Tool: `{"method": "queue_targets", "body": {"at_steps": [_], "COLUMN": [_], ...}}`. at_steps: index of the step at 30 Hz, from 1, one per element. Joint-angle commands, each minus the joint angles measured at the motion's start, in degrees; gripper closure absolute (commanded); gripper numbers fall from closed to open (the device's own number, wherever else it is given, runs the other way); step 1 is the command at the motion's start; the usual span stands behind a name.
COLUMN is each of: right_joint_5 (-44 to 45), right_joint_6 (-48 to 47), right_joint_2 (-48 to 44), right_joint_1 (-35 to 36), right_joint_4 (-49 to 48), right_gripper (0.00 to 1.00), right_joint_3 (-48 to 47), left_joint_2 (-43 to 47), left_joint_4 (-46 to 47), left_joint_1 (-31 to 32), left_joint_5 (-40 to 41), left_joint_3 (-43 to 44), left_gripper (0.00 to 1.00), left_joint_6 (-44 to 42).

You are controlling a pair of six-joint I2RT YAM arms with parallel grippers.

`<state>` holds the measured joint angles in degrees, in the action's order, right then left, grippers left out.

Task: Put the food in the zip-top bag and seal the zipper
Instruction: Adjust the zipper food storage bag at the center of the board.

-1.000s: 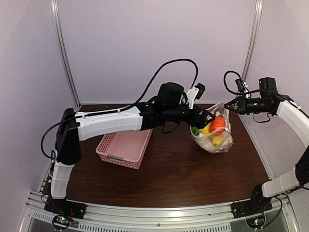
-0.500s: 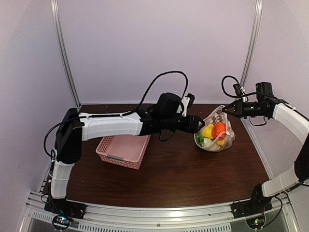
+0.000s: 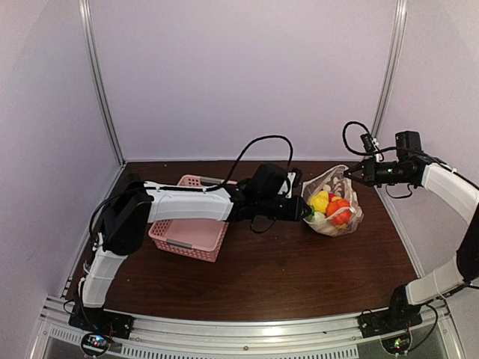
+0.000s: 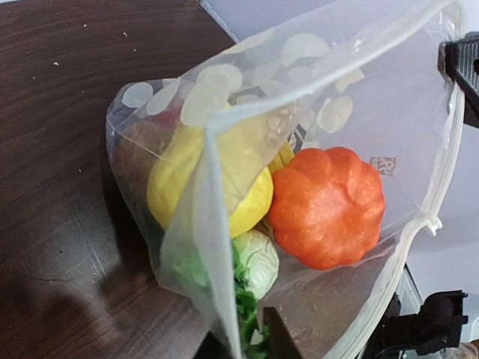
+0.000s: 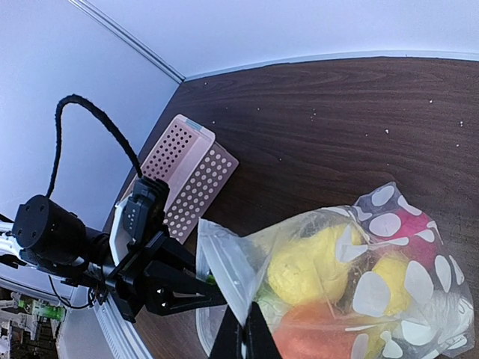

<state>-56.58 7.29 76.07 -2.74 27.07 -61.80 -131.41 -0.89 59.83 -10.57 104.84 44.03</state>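
Note:
The zip-top bag [image 3: 330, 182] stands at the back right of the table, clear with white dots and mouth open. The food lies inside: a yellow piece [image 3: 320, 202], an orange pumpkin [image 4: 329, 206], a white-green cabbage [image 4: 258, 258] and a red piece [image 5: 408, 224]. My left gripper [image 3: 305, 214] is closing on the bag's near-left rim, the film running between its fingertips [image 4: 281, 340]. Holding the bag's upper right edge, my right gripper [image 3: 352, 173] is shut and keeps it raised. The white zipper [image 4: 441, 164] runs along the open mouth.
A pink lattice basket [image 3: 191, 232] sits left of the bag, under my outstretched left arm. The enclosure's back wall and right-hand wall stand close behind and beside the bag. Dark wooden tabletop [image 3: 284, 277] stretches in front.
My left arm dropped lower and reached to the bag's left rim, and its jaws went from wide open to nearly shut on the film. The right gripper kept its hold.

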Motion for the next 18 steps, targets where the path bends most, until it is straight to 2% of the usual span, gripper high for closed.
{"method": "queue_targets", "body": {"at_steps": [1, 5, 8, 10, 12, 13, 14, 15, 16, 17, 18], "right_joint_5": [1.04, 1.96, 2.20, 2.39, 16.98, 21.27, 17.63, 7.04, -0.19, 1.09, 11.10], "right_joint_6": [-0.89, -2.77, -8.06, -9.18, -7.54, -9.64, -13.24, -17.03, -19.01, -16.86, -13.34], "right_joint_2": [-2.00, -2.62, -3.21, -5.05, -5.72, -4.50, -2.56, -1.20, -1.26, -2.86, -5.31], "right_joint_1": [-0.09, 0.37, 1.46, 1.51, 1.77, 1.75, 1.82, 1.87, 2.19, 2.68, 3.75], "right_joint_4": [-1.32, 0.49, 5.07, 4.23, 1.43, 2.55, 7.31, 13.70, 17.62, 15.59, 10.27], "right_gripper": [1.00, 1.00, 1.00, 1.00, 1.00, 1.00, 1.00, 1.00, 1.00, 1.00, 1.00], "right_joint_3": [1.23, 0.42, -2.63, -2.91, -1.15, -1.57, -3.87, -7.54, -9.70, -9.76, -7.26], "left_joint_2": [-1.82, -0.80, 2.02, 5.14, 4.81, 3.09, 1.49, 1.66, 3.95, 6.11, 6.91], "left_joint_4": [4.49, 6.26, 12.44, 16.17, 11.66, 9.66, 10.22, 12.06, 12.63, 12.45, 11.53], "left_joint_1": [-0.92, -0.99, -0.46, 0.62, 0.78, -0.79, -2.30, -2.50, -1.40, 0.86, 2.07], "left_joint_5": [-1.50, -3.25, -7.49, -6.22, 2.23, 0.59, -5.51, -9.60, -8.67, -2.44, 2.84], "left_joint_3": [2.30, 4.03, 4.20, 1.94, 1.99, 3.36, 4.32, 3.96, 2.88, 0.99, 0.45], "left_gripper": [0.99, 1.00, 1.00, 1.00, 1.00, 1.00, 1.00, 1.00, 1.00, 1.00, 1.00], "left_joint_6": [3.50, 1.97, -0.32, -4.70, -8.25, -7.28, -4.21, -2.79, -5.49, -9.56, -11.60]}}
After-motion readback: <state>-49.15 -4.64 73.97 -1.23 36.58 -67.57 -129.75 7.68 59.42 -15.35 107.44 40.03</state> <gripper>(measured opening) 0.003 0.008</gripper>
